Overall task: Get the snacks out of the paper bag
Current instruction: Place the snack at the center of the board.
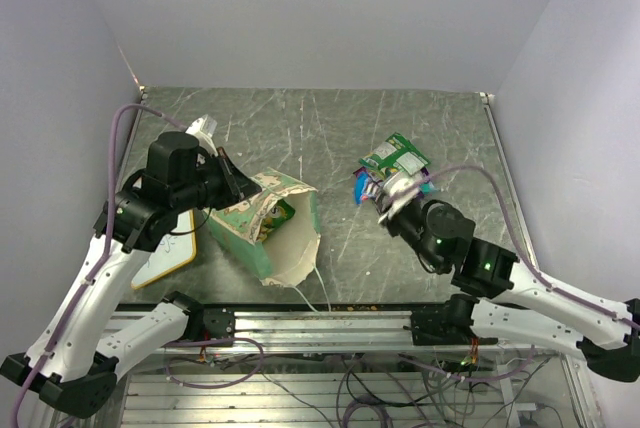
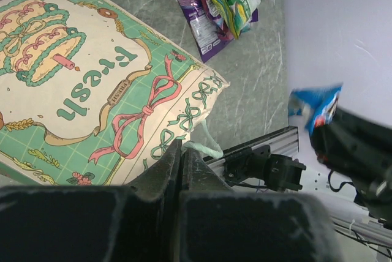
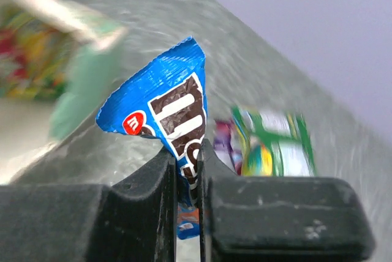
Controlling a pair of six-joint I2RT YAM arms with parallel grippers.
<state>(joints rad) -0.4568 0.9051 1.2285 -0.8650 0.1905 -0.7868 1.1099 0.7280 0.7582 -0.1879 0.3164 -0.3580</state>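
Right claw (image 3: 185, 159) clenched on the blue packet (image 3: 168, 106) — the snack pile (image 1: 397, 156) lies just beyond it; left claw (image 2: 182, 152) pinches the paper bag (image 1: 290, 238).

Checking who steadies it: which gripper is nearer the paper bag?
Left. The left gripper is shut on the rim of the paper bag; the right gripper is apart, off to its right, holding a blue packet.

- A dark grey-green table top (image 1: 420, 128), veined with white like marble, fills the middle.
- Plain pale lavender walls close it in: a back wall (image 1: 320, 8) at 12 o'clock, side walls at 9 (image 1: 50, 98) and 3 o'clock (image 1: 585, 98).
- An aluminium rail (image 1: 330, 320) runs along the table's 6 o'clock edge, with loose cables (image 1: 380, 388) below it.
- The light is soft and even.
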